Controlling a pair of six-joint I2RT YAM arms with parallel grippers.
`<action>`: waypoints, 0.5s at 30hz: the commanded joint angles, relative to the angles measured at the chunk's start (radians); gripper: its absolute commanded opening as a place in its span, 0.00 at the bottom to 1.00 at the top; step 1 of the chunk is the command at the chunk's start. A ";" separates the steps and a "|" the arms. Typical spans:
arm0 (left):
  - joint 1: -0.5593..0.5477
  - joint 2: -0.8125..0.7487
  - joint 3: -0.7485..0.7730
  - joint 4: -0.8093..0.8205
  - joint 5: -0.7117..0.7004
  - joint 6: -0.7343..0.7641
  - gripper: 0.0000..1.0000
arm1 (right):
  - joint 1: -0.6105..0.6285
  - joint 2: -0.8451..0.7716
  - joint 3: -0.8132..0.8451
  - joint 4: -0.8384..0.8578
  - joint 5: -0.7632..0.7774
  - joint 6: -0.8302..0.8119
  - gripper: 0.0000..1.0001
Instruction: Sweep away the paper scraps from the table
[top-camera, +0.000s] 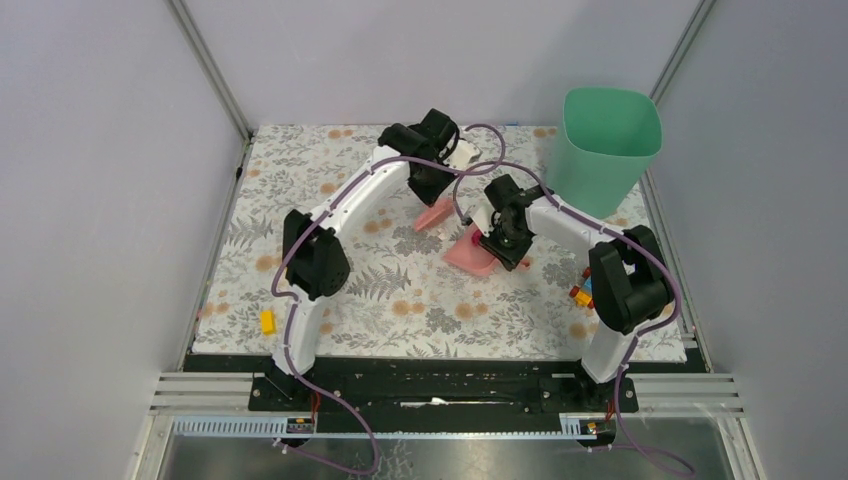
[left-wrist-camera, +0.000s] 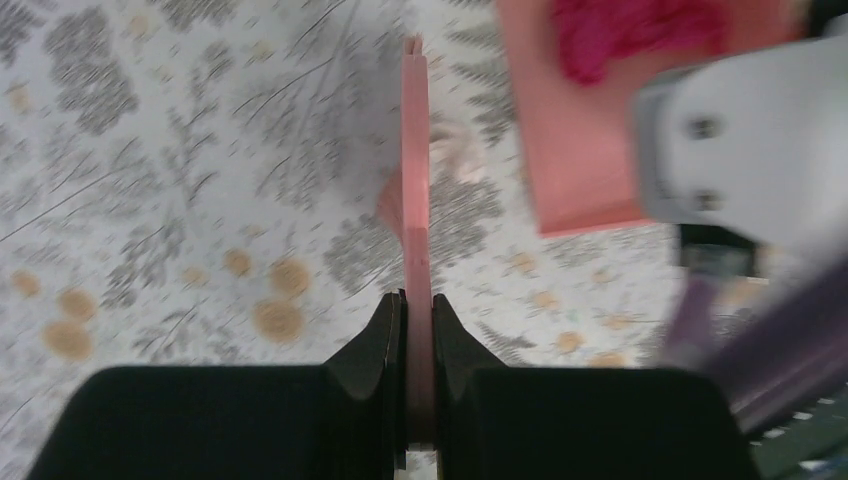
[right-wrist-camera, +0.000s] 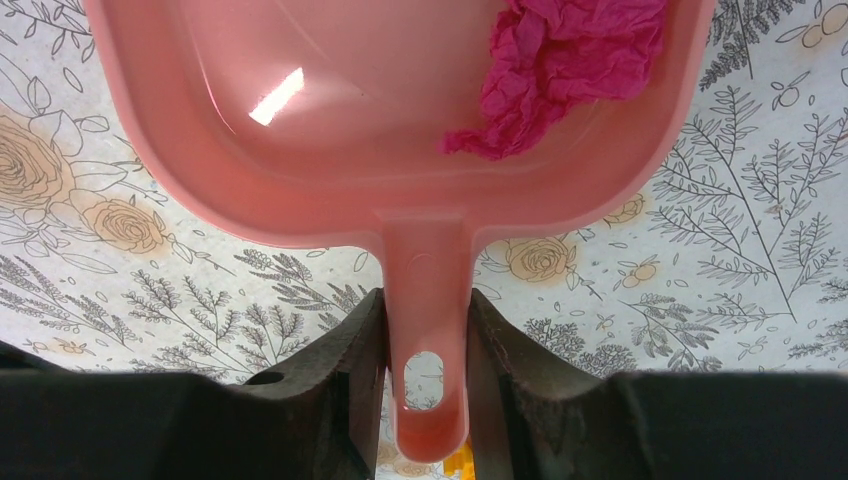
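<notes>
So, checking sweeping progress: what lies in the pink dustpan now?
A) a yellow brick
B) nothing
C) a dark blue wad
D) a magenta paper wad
D: the right wrist view shows a crumpled magenta paper wad lying in the pink dustpan, whose handle the right gripper clamps.

One table (top-camera: 400, 300) is seen, and two robot arms are counted at its near edge: a left arm (top-camera: 345, 205) and a right arm (top-camera: 580, 225). One green bin (top-camera: 610, 145) is found at the far right. One pink dustpan (right-wrist-camera: 330, 130) and one flat pink sweeper (left-wrist-camera: 416, 200) are counted near the middle. Two paper scraps (right-wrist-camera: 560, 70), a magenta wad and a pale one, are seen. One yellow brick (top-camera: 267, 321) is counted at the near left, and one multicoloured toy vehicle (top-camera: 582, 293) at the near right.
</notes>
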 joint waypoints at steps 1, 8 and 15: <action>-0.003 -0.005 0.097 0.003 0.312 -0.088 0.00 | 0.011 0.019 0.043 -0.019 -0.022 0.012 0.00; 0.001 -0.030 0.128 0.023 0.408 -0.128 0.00 | 0.012 -0.001 0.027 -0.010 -0.034 0.015 0.00; 0.056 -0.084 0.104 0.038 0.473 -0.163 0.00 | 0.012 -0.044 -0.034 0.010 -0.084 0.030 0.00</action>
